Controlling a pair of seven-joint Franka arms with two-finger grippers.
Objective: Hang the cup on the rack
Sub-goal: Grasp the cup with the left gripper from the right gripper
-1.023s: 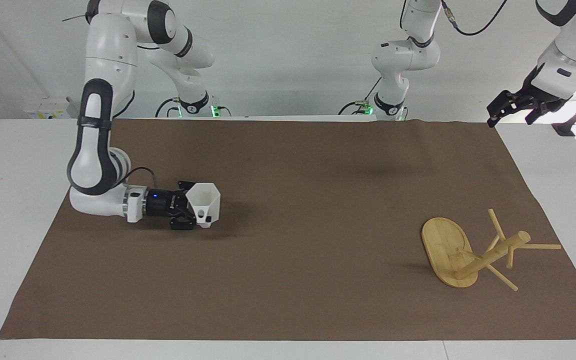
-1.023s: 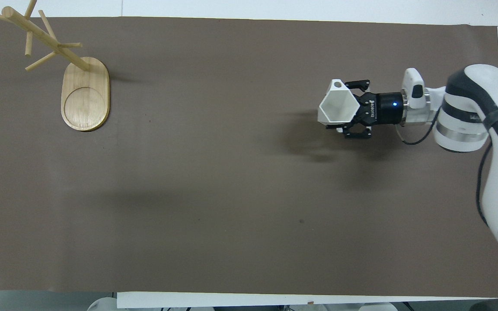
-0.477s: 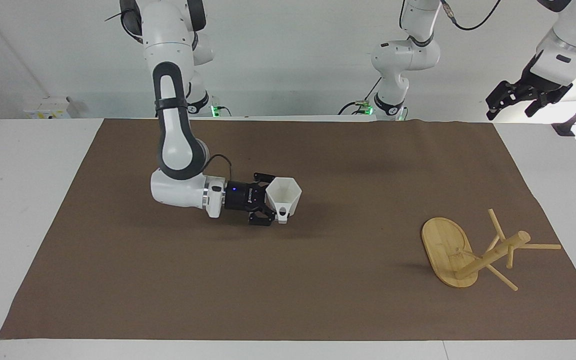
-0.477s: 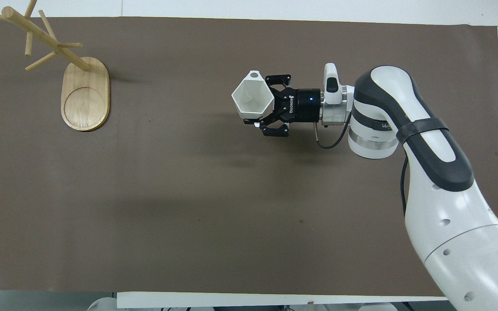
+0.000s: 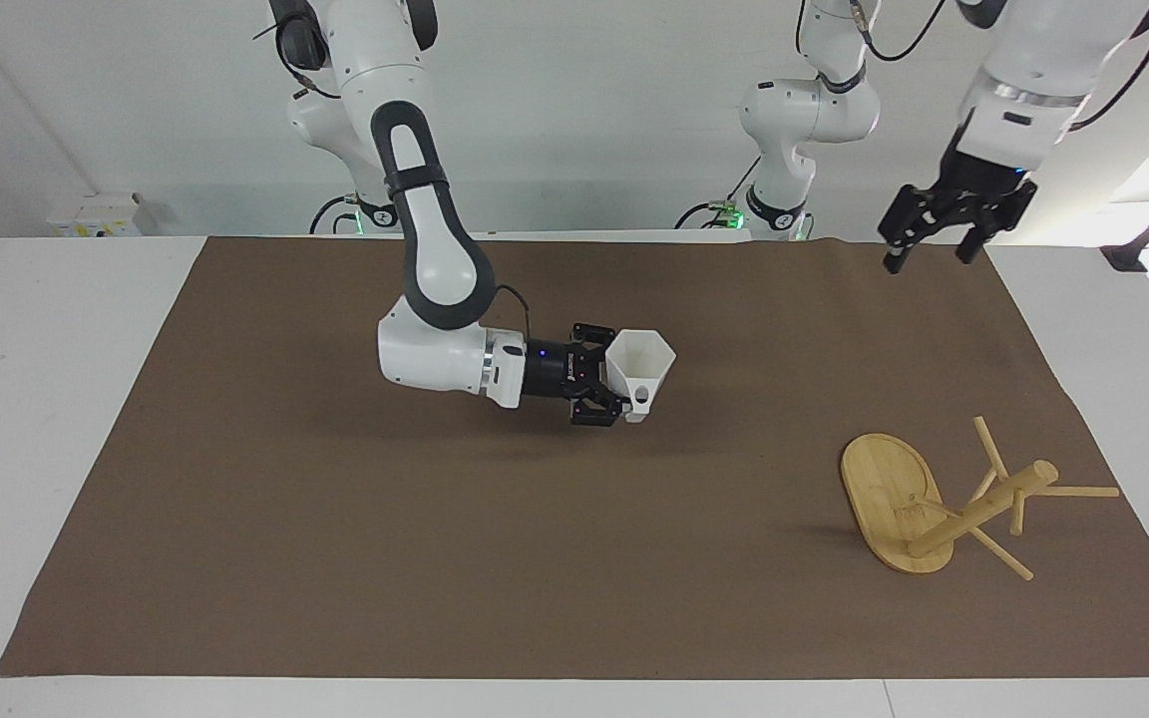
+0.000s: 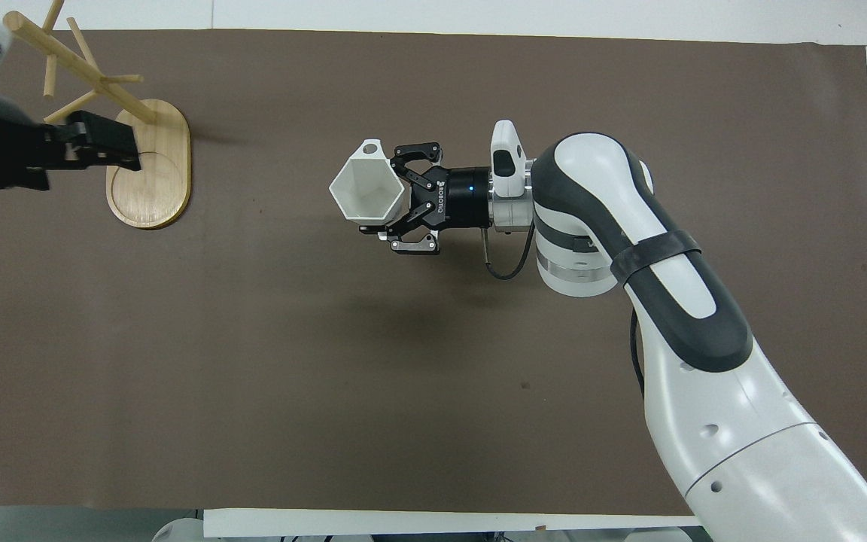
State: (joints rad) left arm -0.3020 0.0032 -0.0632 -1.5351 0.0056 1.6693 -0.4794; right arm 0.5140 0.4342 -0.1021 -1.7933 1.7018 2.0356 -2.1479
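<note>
There was one white cup (image 5: 640, 371) and one bamboo rack (image 5: 934, 504). The right gripper (image 5: 610, 391) was clamped on the cup, rim up, over the middle of the brown mat (image 5: 574, 558). The rack stood at the left arm's end. The left gripper (image 5: 939, 234) hung high with jaws apart, cut off in the overhead view.

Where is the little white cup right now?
The cup is up in the air over the middle of the brown mat, held by the right gripper. In the facing view the rack stands apart, toward the left arm's end.
</note>
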